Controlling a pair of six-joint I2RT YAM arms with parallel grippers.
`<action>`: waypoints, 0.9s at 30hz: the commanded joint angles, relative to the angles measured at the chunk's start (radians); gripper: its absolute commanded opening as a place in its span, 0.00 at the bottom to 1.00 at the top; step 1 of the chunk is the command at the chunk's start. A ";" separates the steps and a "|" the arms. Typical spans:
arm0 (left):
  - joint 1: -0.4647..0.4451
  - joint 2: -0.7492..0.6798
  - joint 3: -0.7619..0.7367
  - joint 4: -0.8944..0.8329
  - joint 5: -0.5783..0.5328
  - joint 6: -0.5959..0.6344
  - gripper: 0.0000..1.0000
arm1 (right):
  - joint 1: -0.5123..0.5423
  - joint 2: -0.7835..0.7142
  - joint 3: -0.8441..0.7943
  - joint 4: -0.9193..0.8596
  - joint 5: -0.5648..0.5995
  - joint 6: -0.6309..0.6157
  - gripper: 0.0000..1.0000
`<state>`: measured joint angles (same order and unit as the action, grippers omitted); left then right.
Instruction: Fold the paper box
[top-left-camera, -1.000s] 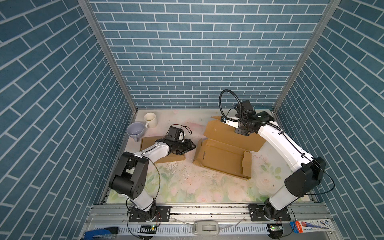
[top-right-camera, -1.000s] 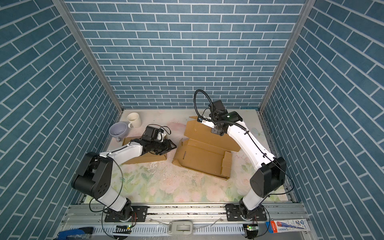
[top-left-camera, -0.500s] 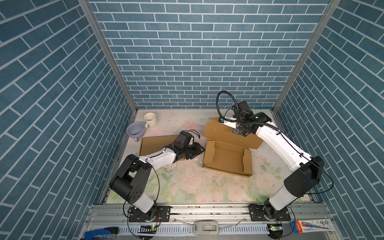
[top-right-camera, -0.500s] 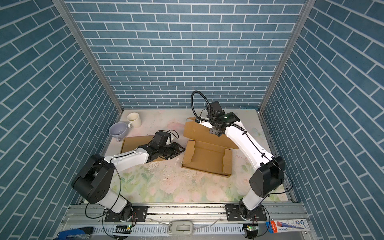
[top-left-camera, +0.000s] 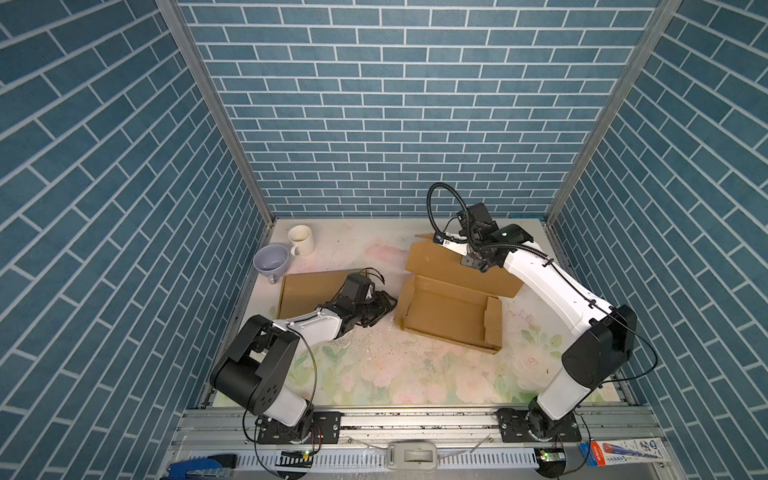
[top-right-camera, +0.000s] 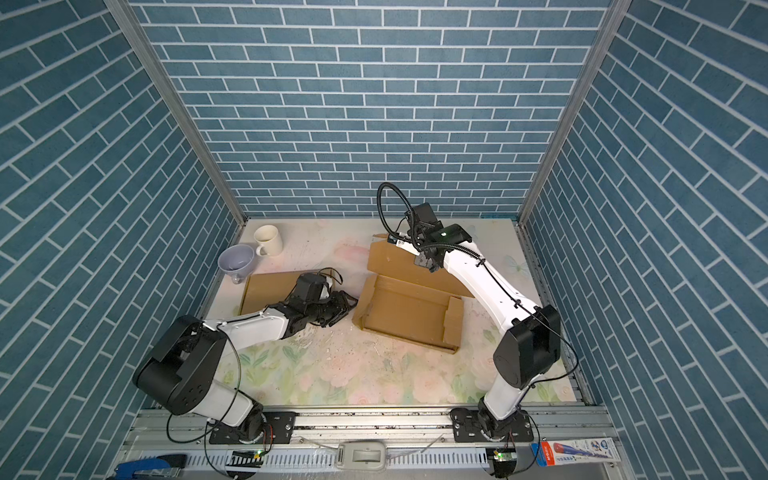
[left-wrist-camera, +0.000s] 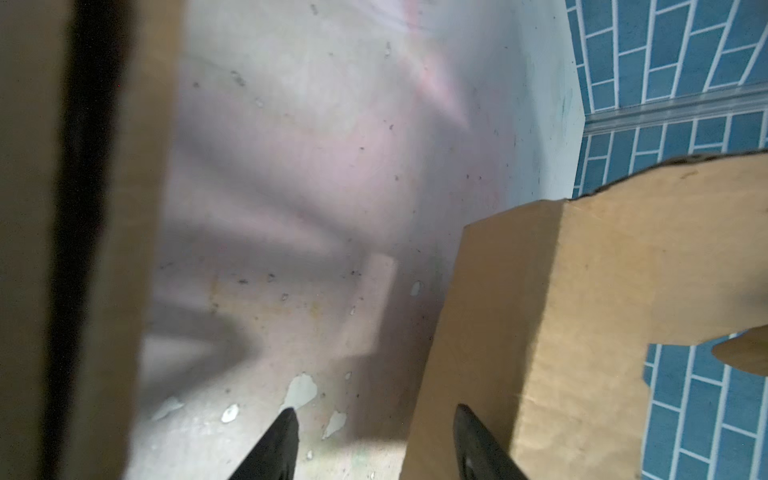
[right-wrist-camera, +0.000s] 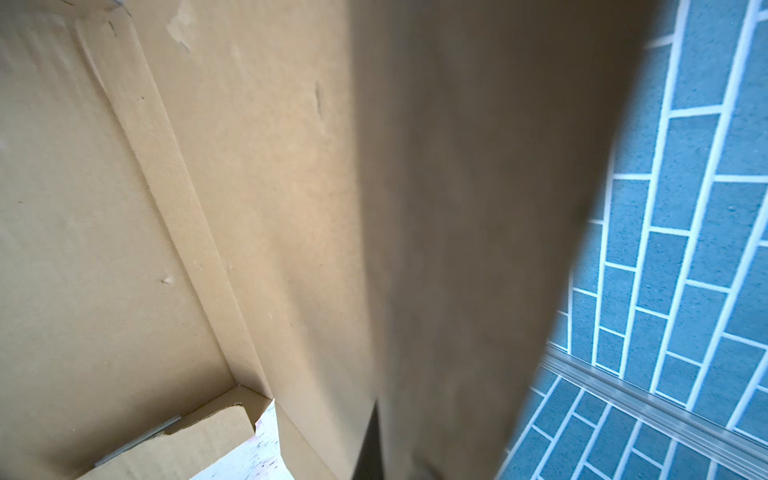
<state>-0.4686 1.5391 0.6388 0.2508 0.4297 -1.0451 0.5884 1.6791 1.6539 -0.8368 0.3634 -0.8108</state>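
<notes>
The brown paper box (top-left-camera: 451, 316) (top-right-camera: 409, 313) lies open in mid table, its lid (top-left-camera: 449, 266) (top-right-camera: 399, 262) raised at the back. My right gripper (top-left-camera: 471, 259) (top-right-camera: 426, 262) is shut on the lid's far edge. In the right wrist view the lid (right-wrist-camera: 457, 208) fills the picture and hides most of the gripper (right-wrist-camera: 382, 457). My left gripper (top-left-camera: 388, 303) (top-right-camera: 349, 305) (left-wrist-camera: 374, 415) is open, low at the box's left side flap (left-wrist-camera: 561, 311). One fingertip (left-wrist-camera: 461, 411) overlaps the flap, while its partner is over bare table.
A flat cardboard sheet (top-left-camera: 307, 286) (top-right-camera: 270, 289) lies under the left arm. A white mug (top-left-camera: 300, 240) (top-right-camera: 267, 240) and a lavender cup (top-left-camera: 271, 259) (top-right-camera: 237, 259) stand at the back left corner. Brick-patterned walls close in three sides.
My left gripper has moved only a little and is still by the box's left flap. The right gripper has kept its hold on the lid.
</notes>
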 joint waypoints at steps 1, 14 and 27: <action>0.018 0.018 -0.012 0.190 0.086 -0.050 0.62 | 0.005 -0.010 -0.026 0.004 -0.018 0.048 0.00; 0.050 0.083 -0.127 0.630 0.134 -0.260 0.63 | 0.007 0.005 -0.013 -0.010 -0.015 0.041 0.00; -0.038 0.118 -0.072 0.622 0.157 -0.256 0.53 | 0.017 0.009 0.003 -0.014 -0.017 0.050 0.00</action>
<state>-0.4858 1.6562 0.5255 0.8677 0.5743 -1.3128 0.5953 1.6791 1.6531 -0.8387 0.3637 -0.8108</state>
